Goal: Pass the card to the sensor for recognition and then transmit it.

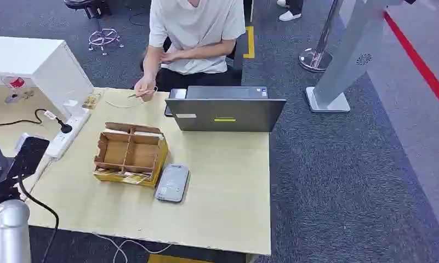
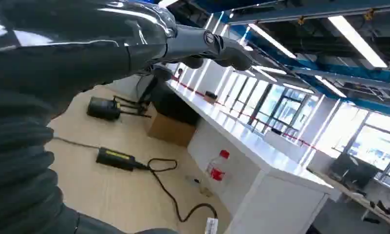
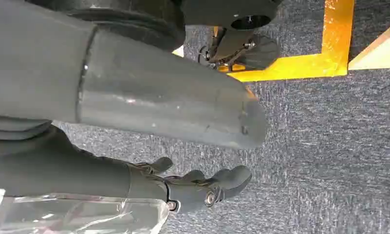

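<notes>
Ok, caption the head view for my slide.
Person seated behind a laptop at a wooden table, with a divided cardboard box beside a grey card reader.

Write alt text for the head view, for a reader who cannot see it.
A person sits behind a light wooden table, holding a small thing at its far edge. On the table lie an open laptop, an empty divided cardboard box, a grey card reader beside it, and a white power strip.

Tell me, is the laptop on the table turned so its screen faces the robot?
No. In the head view the laptop shows its grey lid back to the robot, with its screen side toward the seated person.
</notes>
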